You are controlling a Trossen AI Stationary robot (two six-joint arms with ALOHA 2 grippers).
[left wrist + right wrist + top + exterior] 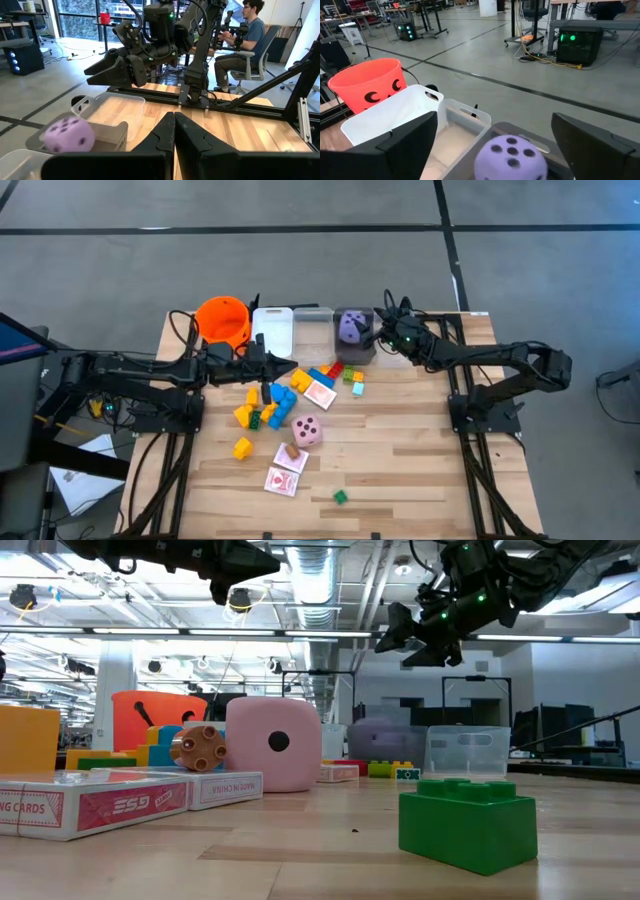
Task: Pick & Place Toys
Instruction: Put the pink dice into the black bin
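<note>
The purple die (510, 156) lies in the grey bin (355, 348) at the table's far edge, also seen as the purple die (349, 328). My right gripper (494, 120) hovers open just above it, a finger on either side, clear of it. My left gripper (288, 368) is shut and empty, held level above the pile of yellow, blue and red blocks (275, 400). The pink die (307, 429) sits on the table by the playing cards (283, 480). A green block (340, 497) lies near the front edge.
Along the far edge stand an orange bucket (222, 320), a white bin (272, 330) and a clear bin (313, 328). A small brown toy block lies on a card box. A person sits at a desk beyond the table (245, 40).
</note>
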